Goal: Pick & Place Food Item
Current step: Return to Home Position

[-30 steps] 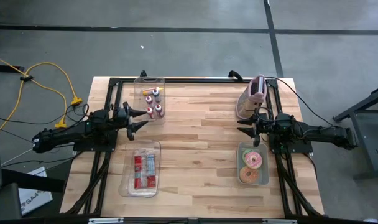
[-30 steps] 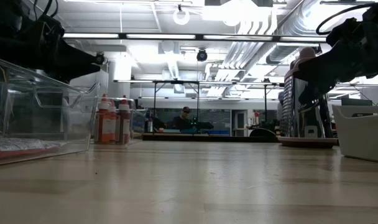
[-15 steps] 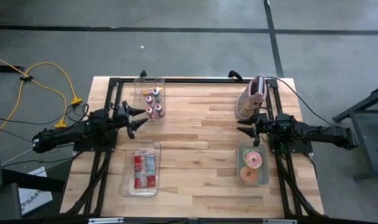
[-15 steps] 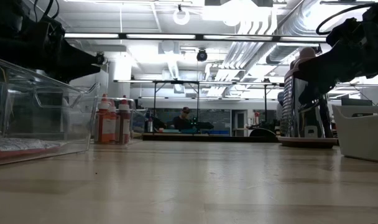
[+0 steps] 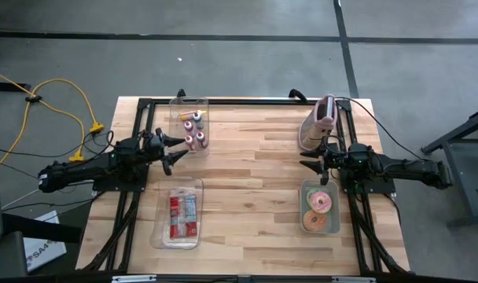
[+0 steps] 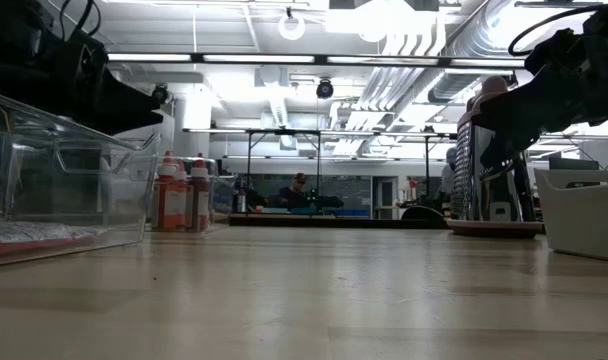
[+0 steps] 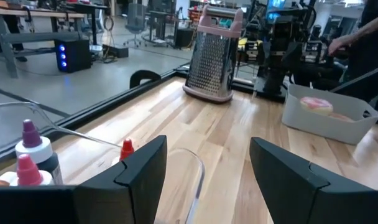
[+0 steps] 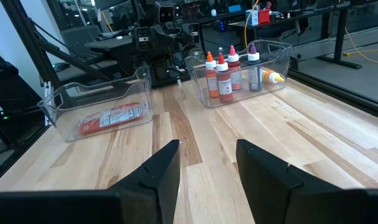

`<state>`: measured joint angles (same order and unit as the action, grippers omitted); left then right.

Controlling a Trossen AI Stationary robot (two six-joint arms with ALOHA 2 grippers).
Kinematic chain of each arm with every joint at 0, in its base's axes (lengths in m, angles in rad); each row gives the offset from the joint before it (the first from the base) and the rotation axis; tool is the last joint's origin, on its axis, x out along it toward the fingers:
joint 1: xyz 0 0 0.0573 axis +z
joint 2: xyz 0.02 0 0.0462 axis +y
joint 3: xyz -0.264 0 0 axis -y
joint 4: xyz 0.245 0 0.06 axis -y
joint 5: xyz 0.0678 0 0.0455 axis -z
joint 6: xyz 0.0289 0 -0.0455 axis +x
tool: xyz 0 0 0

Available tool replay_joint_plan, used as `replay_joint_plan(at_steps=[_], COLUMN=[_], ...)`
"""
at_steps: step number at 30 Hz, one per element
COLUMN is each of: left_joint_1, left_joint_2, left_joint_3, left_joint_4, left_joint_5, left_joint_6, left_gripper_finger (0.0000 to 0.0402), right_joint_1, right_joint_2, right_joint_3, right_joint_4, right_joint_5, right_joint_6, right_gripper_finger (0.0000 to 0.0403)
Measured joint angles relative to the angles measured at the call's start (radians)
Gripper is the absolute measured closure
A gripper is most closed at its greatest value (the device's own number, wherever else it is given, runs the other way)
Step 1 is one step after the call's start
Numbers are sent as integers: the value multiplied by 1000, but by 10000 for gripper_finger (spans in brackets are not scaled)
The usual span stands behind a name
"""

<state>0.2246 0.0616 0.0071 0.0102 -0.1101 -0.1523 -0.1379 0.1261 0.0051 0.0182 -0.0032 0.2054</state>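
Note:
Two doughnuts point(image 5: 318, 211), one pink-iced, lie in a grey bin point(image 5: 334, 206) at the near right; the bin point(image 7: 326, 121) also shows in the left wrist view. A red packet point(image 5: 182, 215) lies in a clear bin point(image 5: 198, 189) at the near left. Sauce bottles point(image 5: 194, 130) stand in another clear bin point(image 5: 176, 110) at the far left. My left gripper point(image 5: 176, 153) hangs open beside the bottle bin, pointing level toward the table's middle, nothing between its fingers point(image 7: 207, 146). My right gripper point(image 5: 311, 163) hangs open just beyond the doughnut bin, also empty point(image 8: 207, 149).
A pink-handled metal grater point(image 5: 322, 124) stands at the far right, close behind my right arm. Bare wood point(image 5: 251, 181) lies between the two grippers. A person's hand point(image 7: 338, 42) shows beyond the table's right side.

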Motion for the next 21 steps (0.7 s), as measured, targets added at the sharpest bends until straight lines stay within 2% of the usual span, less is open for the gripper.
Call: replay_joint_plan(at_steps=[21], left_joint_1=[16], left_joint_2=[0], left_joint_3=[0], left_joint_4=[11], left_joint_5=[11], left_joint_6=[0], left_gripper_finger=[179], right_joint_1=[0], right_joint_2=[0], right_joint_3=[0], right_joint_4=[0], right_joint_5=[0], right_joint_6=[0], right_gripper_finger=[256])
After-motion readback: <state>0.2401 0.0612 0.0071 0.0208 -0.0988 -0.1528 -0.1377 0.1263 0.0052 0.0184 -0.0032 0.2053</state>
